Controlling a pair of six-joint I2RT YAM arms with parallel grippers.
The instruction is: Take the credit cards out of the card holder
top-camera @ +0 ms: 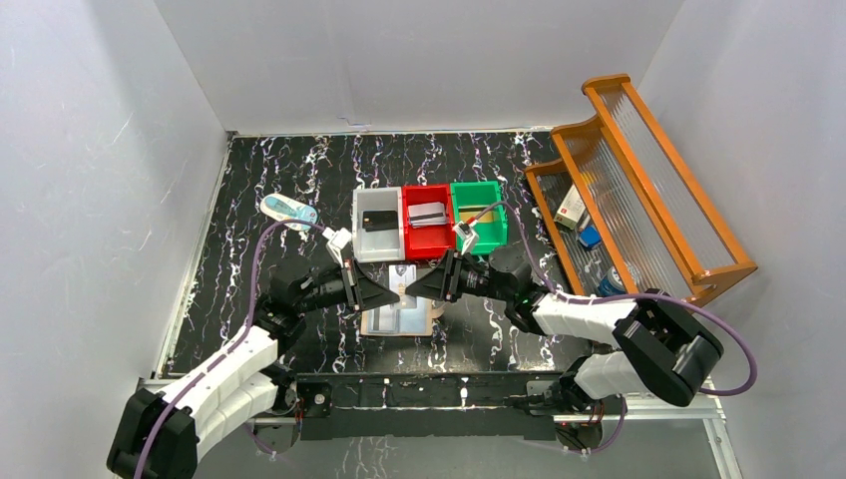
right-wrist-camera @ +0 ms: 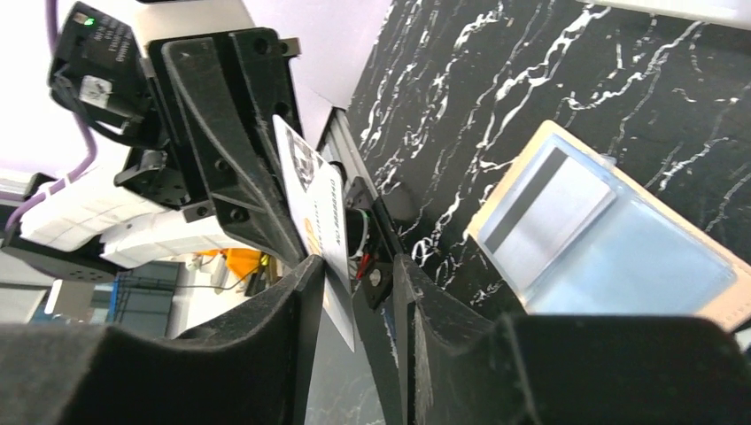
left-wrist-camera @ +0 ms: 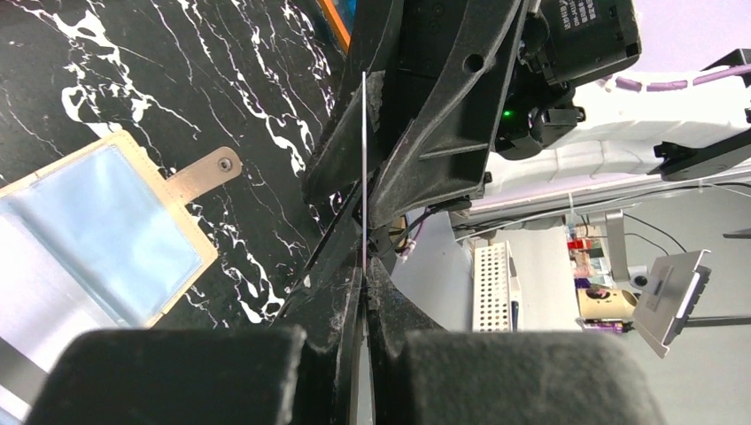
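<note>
left claw (left-wrist-camera: 363,288) clamped on card (right-wrist-camera: 314,195), held flat at centre of top view | right claw (right-wrist-camera: 354,266) jaws apart, straddling same card | holder (top-camera: 399,319) open flat on table (top-camera: 249,180) just below both claws, grey card (right-wrist-camera: 549,212) in its pocket

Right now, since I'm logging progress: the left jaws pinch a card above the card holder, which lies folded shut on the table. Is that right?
Not quite. The card holder lies open, pale blue pockets up, as the right wrist view shows. The rest holds: the left gripper has its jaws pinched on a card above it.
</note>
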